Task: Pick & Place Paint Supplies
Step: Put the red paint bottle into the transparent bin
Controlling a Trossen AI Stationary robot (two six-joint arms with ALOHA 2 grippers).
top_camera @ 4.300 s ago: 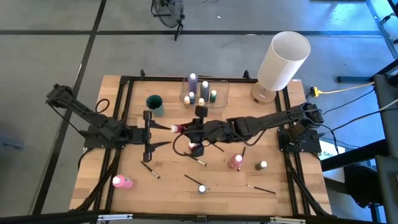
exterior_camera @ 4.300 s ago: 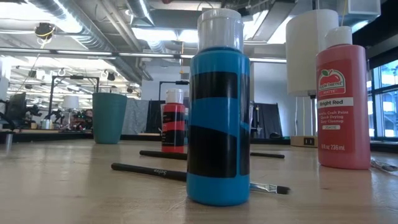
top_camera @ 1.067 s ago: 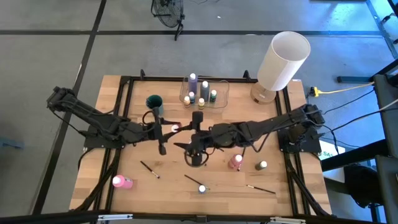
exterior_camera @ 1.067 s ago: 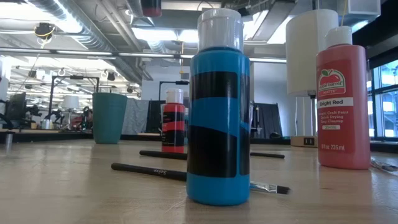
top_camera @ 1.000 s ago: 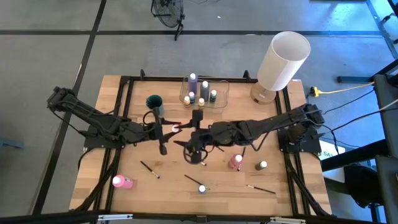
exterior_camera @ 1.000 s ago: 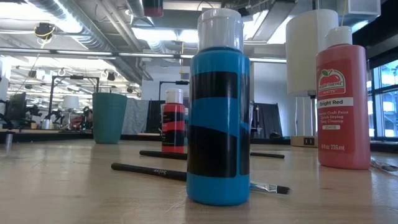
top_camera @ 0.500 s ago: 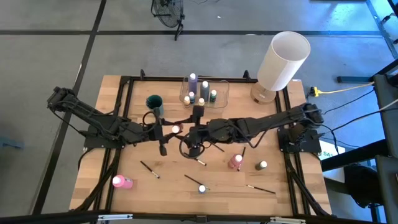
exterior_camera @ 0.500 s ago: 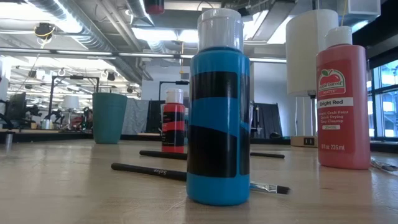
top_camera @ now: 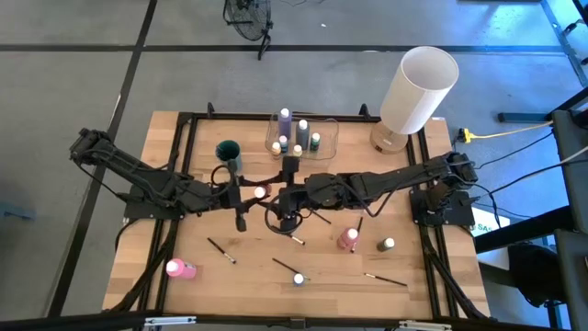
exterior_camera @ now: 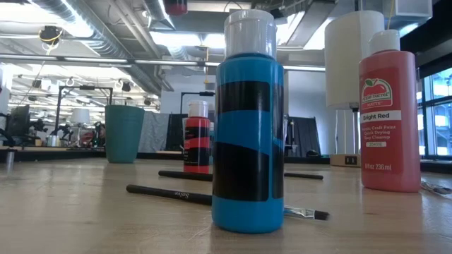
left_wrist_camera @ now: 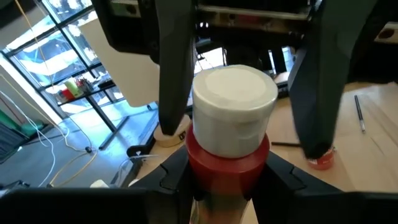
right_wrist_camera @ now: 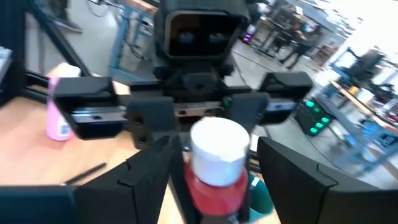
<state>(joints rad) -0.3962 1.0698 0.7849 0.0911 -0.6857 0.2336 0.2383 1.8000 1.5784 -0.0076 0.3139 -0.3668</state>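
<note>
**Containers**
- Clear plastic container (top_camera: 323,130), far side of the tabletop (top_camera: 156,234): holds upright small bottles. One is lilac (top_camera: 285,115), one grey (top_camera: 302,127), one green (top_camera: 315,141), plus a few with pale yellowish caps whose bodies cannot be made out.
- Teal cup (top_camera: 228,153), just to the left of the container; contents cannot be told.
- Large white cylinder (top_camera: 418,89), far right corner, upright.

**Item in hand**
- Red paint bottle (left_wrist_camera: 229,124), white domed cap, lifted above mid-tabletop between the two arms.
- Left gripper (top_camera: 250,194): jaws clenched on the bottle's red body below the cap.
- Right gripper (top_camera: 273,196): faces the left one, its jaws released and standing wide to either side of the cap, apart from it.

**Loose on the tabletop**
- Blue bottle (exterior_camera: 247,134) with black bands, upright, at the near edge.
- Red-and-black bottle (exterior_camera: 197,137), upright.
- "Bright Red" bottle (exterior_camera: 388,113), upright.
- Pink bottle (top_camera: 180,268), upright at near left.
- Greenish bottle (top_camera: 388,245), at right.
- Thin dark-handled paintbrushes, lying flat and scattered: one (top_camera: 220,250) at left, one (top_camera: 384,279) near right, one (exterior_camera: 176,194) beside the blue bottle.
</note>
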